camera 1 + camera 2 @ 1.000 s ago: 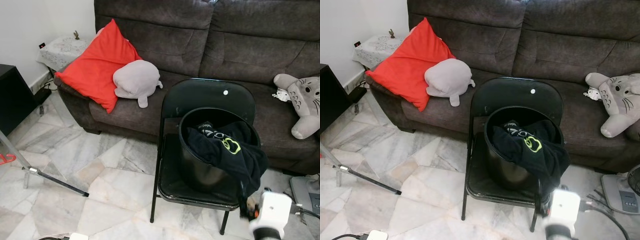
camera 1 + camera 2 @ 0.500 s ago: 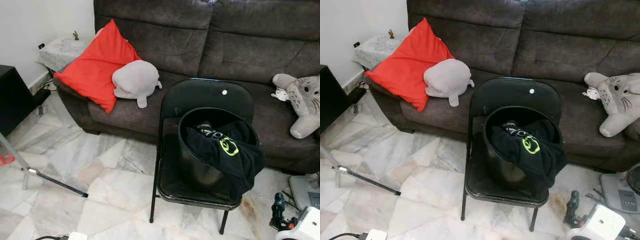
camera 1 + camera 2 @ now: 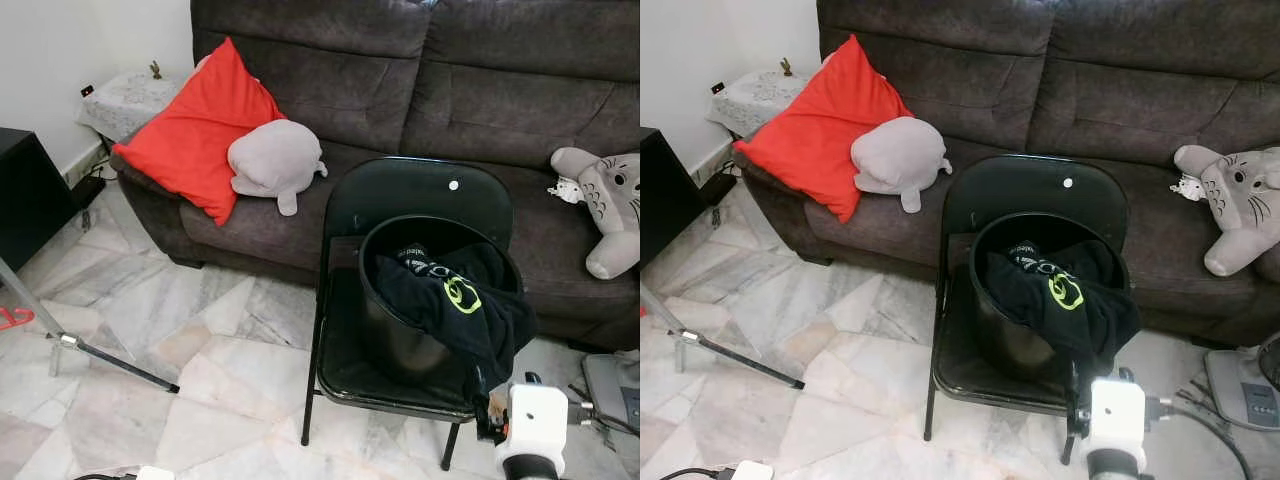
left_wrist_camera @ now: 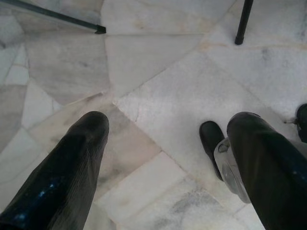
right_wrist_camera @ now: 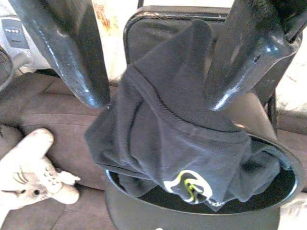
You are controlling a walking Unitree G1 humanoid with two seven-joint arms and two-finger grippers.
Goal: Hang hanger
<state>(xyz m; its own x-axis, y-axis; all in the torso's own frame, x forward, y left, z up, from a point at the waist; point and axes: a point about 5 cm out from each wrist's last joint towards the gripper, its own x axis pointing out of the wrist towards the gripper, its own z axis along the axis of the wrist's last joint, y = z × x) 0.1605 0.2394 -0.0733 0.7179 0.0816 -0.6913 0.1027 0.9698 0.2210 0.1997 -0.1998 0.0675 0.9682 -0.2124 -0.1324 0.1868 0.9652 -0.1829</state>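
Observation:
A black folding chair point(image 3: 342, 365) stands before the sofa with a black bucket point(image 3: 385, 325) on its seat. A black garment with a green logo point(image 3: 455, 300) spills over the bucket's front rim and hangs down. My right gripper point(image 5: 158, 98) is at the chair's front right corner, open, its two fingers point(image 5: 81, 62) on either side of the hanging cloth. In the left eye view its white wrist box point(image 3: 530, 425) sits just below the garment's lowest fold. My left gripper point(image 4: 168, 120) hangs open above the marble floor. A small red piece point(image 3: 10, 318) shows at the far left edge.
A dark brown sofa point(image 3: 480, 90) holds a red cushion point(image 3: 195, 130), a grey plush point(image 3: 275, 160) and a grey cat-like plush point(image 3: 610, 215). A metal stand leg point(image 3: 100, 355) slants across the floor at left. A black cabinet point(image 3: 25, 195) stands at left, a fan base point(image 3: 1240, 380) at right.
Half a second ago my right arm was low at the bottom right, away from the chair. It has come back up to the garment's hanging edge, as it was a second ago.

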